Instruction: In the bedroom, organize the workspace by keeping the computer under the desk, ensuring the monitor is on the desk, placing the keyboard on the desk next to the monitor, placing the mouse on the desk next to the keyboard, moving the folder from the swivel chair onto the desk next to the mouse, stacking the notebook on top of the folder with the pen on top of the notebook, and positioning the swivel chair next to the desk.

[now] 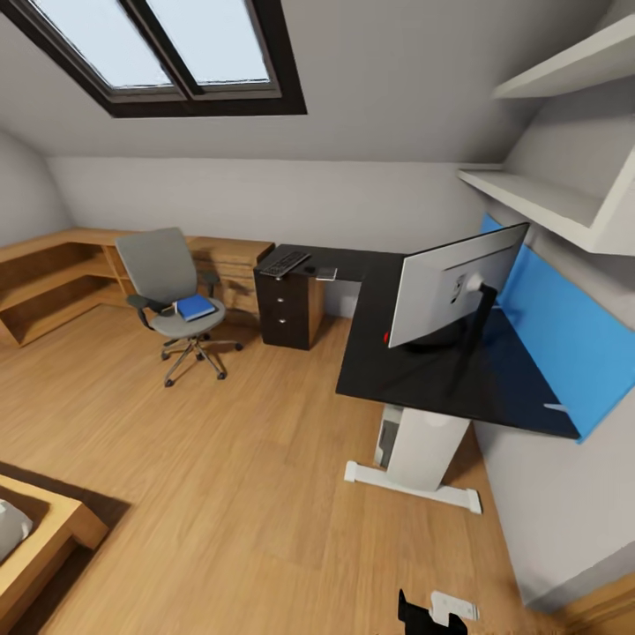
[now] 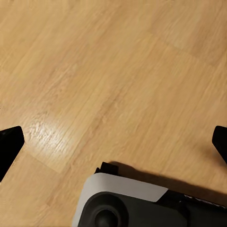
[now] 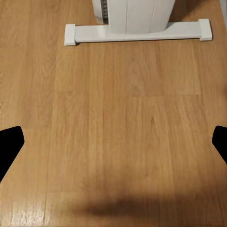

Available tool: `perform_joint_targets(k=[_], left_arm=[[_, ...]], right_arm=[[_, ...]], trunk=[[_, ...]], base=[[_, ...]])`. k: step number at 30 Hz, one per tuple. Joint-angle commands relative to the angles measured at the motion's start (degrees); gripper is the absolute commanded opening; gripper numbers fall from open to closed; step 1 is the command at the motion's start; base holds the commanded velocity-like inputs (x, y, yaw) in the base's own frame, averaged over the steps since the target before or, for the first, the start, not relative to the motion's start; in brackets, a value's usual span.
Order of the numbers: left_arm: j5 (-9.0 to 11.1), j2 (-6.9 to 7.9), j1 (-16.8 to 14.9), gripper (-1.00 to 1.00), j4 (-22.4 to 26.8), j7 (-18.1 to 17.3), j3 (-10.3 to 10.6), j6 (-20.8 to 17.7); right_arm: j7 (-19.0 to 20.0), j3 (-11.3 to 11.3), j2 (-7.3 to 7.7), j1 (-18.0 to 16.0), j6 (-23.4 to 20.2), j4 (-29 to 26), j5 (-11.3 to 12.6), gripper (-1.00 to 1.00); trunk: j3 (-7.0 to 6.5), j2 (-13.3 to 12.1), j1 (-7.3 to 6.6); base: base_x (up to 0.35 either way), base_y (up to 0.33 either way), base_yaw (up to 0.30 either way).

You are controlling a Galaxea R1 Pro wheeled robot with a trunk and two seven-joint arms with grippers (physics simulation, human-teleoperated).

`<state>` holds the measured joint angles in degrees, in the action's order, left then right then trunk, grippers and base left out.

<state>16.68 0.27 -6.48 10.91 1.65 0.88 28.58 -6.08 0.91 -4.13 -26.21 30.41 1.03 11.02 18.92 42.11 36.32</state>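
Observation:
The desk (image 1: 414, 370) runs along the right wall with its blue back panel. The monitor (image 1: 454, 287) stands on it, pale back toward me. At the desk's far end lie the keyboard (image 1: 284, 262), a small dark mouse (image 1: 306, 269) and the grey notebook (image 1: 324, 273). A thin light bracket sits by the blue panel. The computer (image 1: 386, 441) peeks out under the desk behind the white leg (image 3: 137, 30). The swivel chair (image 1: 172, 287) stands left of the desk with the blue folder (image 1: 195, 307) on its seat. My left gripper (image 2: 113, 144) and right gripper (image 3: 113, 146) hang open over bare floor.
A light-wood dresser and shelving (image 1: 53, 273) line the back-left wall. A bed corner (image 1: 44, 538) juts in at the lower left. White wall shelves (image 1: 547, 194) hang over the desk. My own base (image 2: 132, 203) shows in the left wrist view. Wood floor stretches between me and the chair.

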Motion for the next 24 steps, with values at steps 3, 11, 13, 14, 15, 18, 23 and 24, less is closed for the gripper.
perform_joint_targets(k=[3,11,13,14,15,18,23,24], left_arm=[[0.0,-0.04,0.0,1.00,0.0,0.2,0.2,0.1],[0.0,-0.12,0.0,1.00,0.0,0.1,0.2,0.0],[0.0,-0.14,0.0,1.00,-0.1,0.2,0.2,-0.1],[0.1,-0.19,0.0,1.00,-0.3,0.2,0.3,-0.2],[0.1,-0.21,0.0,1.00,-0.5,0.2,0.3,-0.3],[0.1,-0.25,0.0,1.00,-2.5,0.2,0.3,-0.4],[0.1,-0.12,0.0,1.00,-7.8,0.4,0.3,-0.5],[0.1,-0.19,0.0,1.00,-8.5,0.4,0.3,-0.5]], right_arm=[[-0.1,0.1,-0.01,-0.1,0.3,0.1,0.1,1.00],[-0.1,0.1,0.26,-0.1,0.3,0.1,0.0,1.00],[-0.1,0.1,0.35,-0.1,0.3,0.1,0.0,1.00],[-0.1,0.1,0.36,-0.1,0.3,0.1,0.0,1.00],[-0.1,0.1,0.36,-0.1,0.3,0.1,0.0,1.00],[-0.1,0.1,0.27,-0.1,0.3,0.1,-0.1,1.00],[-0.1,0.1,0.25,-0.1,0.3,0.1,-0.1,1.00],[-0.1,0.1,0.25,-0.1,0.3,0.1,-0.1,1.00]], trunk=[[0.03,0.1,0.01],[-0.13,0.1,0.01],[-0.17,0.1,0.01],[-0.19,0.1,0.01],[-0.22,0.1,0.01],[-0.28,0.1,0.01],[-0.39,0.1,0.01],[-0.41,0.1,0.01]], base=[[0.000,0.284,-0.215],[0.000,0.133,-0.248],[0.000,0.023,-0.256],[0.000,0.013,-0.257],[0.000,0.010,-0.257],[0.000,0.006,-0.257],[0.000,0.002,-0.257],[0.000,0.001,-0.257]])
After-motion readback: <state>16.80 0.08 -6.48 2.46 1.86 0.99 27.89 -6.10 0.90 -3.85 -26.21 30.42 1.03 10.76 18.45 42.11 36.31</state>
